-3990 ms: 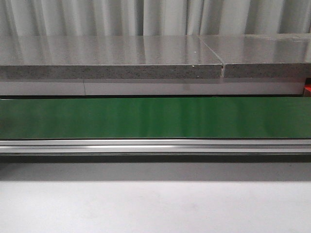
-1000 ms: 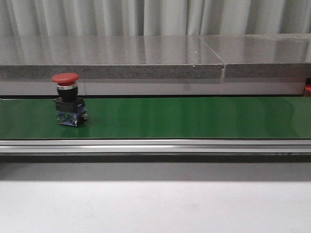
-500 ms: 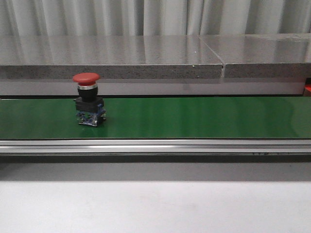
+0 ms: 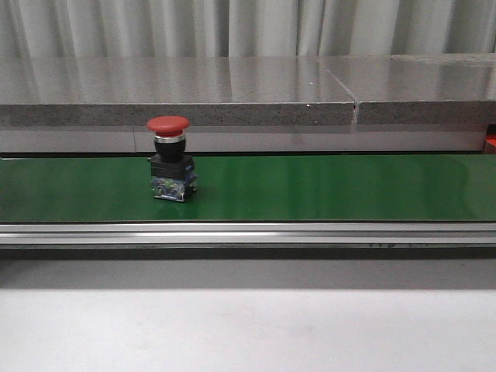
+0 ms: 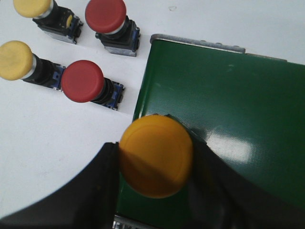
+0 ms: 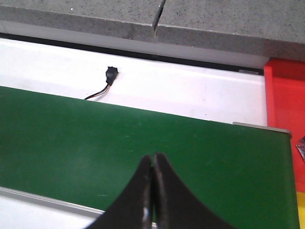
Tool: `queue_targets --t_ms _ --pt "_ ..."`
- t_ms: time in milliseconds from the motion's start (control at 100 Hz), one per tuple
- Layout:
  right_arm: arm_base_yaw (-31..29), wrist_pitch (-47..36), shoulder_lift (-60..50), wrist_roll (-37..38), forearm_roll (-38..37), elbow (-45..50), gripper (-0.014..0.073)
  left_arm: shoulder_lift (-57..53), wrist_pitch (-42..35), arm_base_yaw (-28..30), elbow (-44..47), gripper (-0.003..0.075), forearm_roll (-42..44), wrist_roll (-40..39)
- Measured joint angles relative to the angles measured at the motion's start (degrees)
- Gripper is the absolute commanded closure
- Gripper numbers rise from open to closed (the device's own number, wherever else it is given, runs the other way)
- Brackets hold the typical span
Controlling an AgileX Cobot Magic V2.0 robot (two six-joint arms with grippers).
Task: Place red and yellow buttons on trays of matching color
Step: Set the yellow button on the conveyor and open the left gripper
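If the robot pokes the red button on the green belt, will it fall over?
Probably, if poked up high: the red button stands tall, with a cap about as wide as its base. It looks hard, so it likely wouldn't bend. It might slide on the shiny belt.

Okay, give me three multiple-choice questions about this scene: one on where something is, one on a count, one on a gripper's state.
1. Where is the red button in the front view?
A. on the green belt
B. on the grey ledge
C. in a tray

2. How many loose buttons lie on the white table in the left wrist view?
A. two
B. four
C. six

3. What is the left gripper doing?
A. open and empty
B. shut on a red button
C. shut on a yellow button

Answers: 1 A, it stands on the belt. 2 B, two yellow and two red. 3 C, fingers flank the yellow cap.
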Motion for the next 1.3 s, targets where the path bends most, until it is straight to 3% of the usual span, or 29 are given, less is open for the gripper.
queue_targets --t_ms 120,260,320,420,760,1050,1300 --pt "0.0 0.0 0.0 0.0 0.0 0.0 0.0661 -0.02 0.27 -0.17 0.0 0.0644 -0.09 0.53" --pt "0.0 0.0 0.0 0.0 0.0 0.0 0.0661 -0.02 0.6 -0.17 0.0 0.036 -2.43 3.89" --pt "0.0 0.0 0.0 0.0 0.0 0.0 0.0661 -0.02 0.63 -0.17 0.0 0.0194 -3.24 4.75" --pt "0.0 0.0 0.0 0.0 0.0 0.0 0.0661 -0.02 0.63 -0.17 0.0 0.0056 -3.61 5.37" --pt "0.0 0.0 0.0 0.0 0.0 0.0 0.0661 -0.91 -0.33 -2.04 0.0 0.005 -3.71 7.1" --pt "0.0 0.0 0.0 0.0 0.0 0.0 0.0661 -7.24 -1.97 -8.73 0.0 0.005 -3.71 7.69" --pt "0.0 0.0 0.0 0.0 0.0 0.0 0.0661 -15.27 -1.97 -10.57 0.0 0.005 -4.65 7.81"
